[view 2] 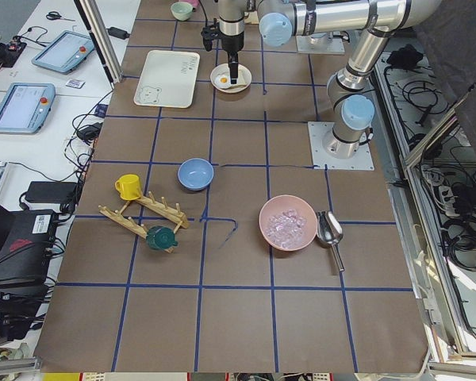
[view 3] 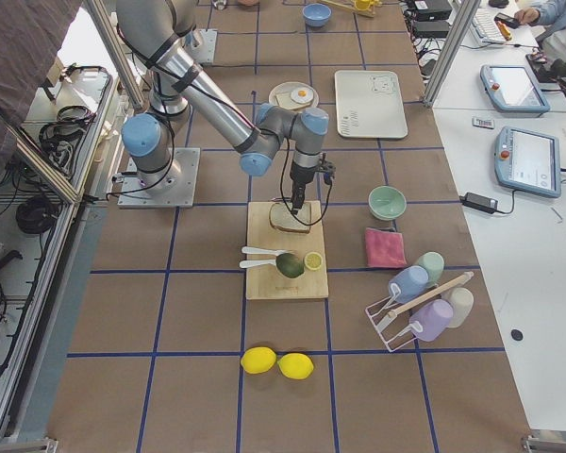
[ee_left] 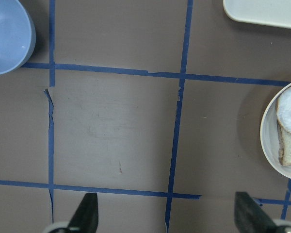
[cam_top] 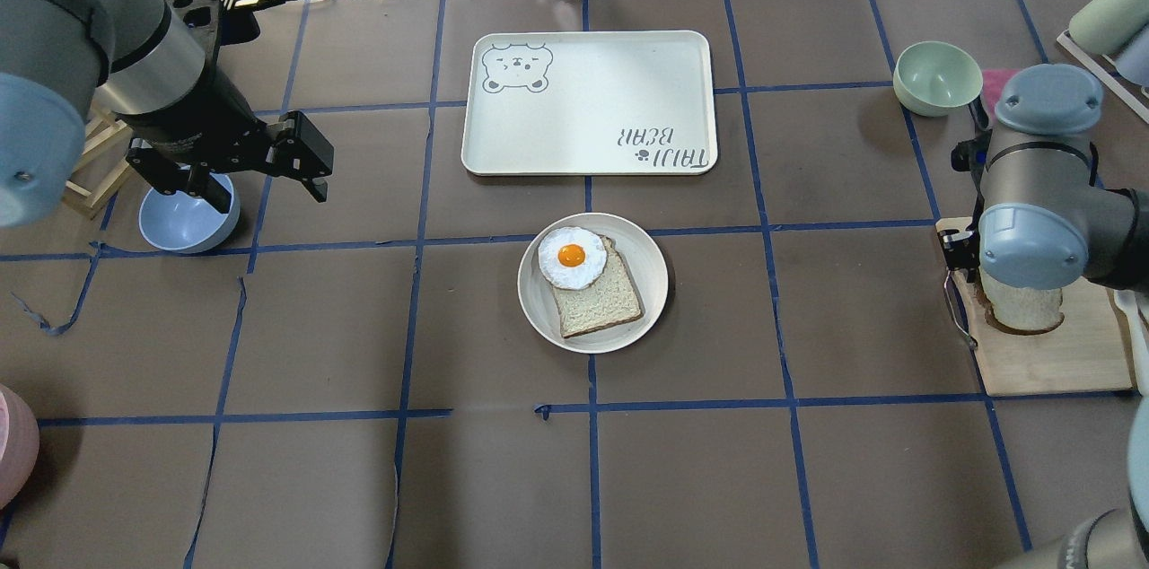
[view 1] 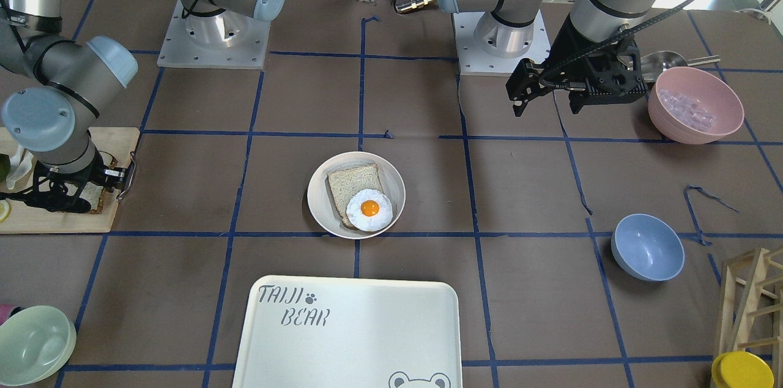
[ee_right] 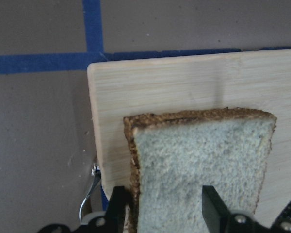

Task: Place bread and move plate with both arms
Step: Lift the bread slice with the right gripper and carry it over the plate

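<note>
The bread [ee_right: 203, 155], pale with a dark-brown crust, lies on a wooden cutting board [ee_right: 160, 87] at the table's right end; it also shows in the overhead view [cam_top: 1023, 310]. My right gripper [ee_right: 164, 194] stands over it. Its fingers are drawn in on the slice's left part, one against the crust edge and one on the crumb. The plate [view 1: 318, 192] sits mid-table and holds a tanner slice [view 1: 352, 183] with a fried egg [view 1: 369, 209] on it. My left gripper [view 1: 547, 108] is open and empty. It hovers above bare table left of the plate [ee_left: 269, 141].
The TAIJI BEAR tray [cam_top: 588, 129] lies just beyond the plate. A blue bowl [cam_top: 184, 223] sits clear of my left arm. A pink bowl [view 1: 695, 105] of ice cubes and a scoop are near the left base. A green bowl [cam_top: 936, 77] stands beyond the board.
</note>
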You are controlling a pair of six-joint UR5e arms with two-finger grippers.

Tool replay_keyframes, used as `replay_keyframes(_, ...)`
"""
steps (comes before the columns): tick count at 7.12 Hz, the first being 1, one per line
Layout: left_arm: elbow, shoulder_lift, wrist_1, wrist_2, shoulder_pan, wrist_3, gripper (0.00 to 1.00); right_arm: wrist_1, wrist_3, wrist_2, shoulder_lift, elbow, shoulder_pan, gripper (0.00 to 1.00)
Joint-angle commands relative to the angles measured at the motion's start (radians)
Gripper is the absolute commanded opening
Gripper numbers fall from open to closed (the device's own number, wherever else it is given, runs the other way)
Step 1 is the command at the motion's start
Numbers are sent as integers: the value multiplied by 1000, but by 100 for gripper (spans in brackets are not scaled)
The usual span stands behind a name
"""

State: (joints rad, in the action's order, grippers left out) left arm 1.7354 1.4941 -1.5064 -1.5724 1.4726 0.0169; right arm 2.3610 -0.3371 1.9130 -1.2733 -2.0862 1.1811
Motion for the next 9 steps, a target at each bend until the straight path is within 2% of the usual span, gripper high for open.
replay_keyframes(1, -5, 0, 2, -1, -2, 0, 100, -8, -2, 0, 0, 0, -1, 33)
replay_keyframes(3, -2, 0, 2, 6, -5, 0, 100, -14, 1, -5, 0, -2, -1, 15)
replay_keyframes(4, -5, 0, 2, 5, -3, 0, 100, -14, 0, 0, 0, -2, -1, 0)
replay_keyframes(7, -5, -2, 0, 0, -3, 0, 100, -19, 1, 6, -18, 3, 0, 0)
replay_keyframes(9, -7, -2, 0, -5, -3, 0, 100, -109, 15, 3, -81, 15, 9, 0)
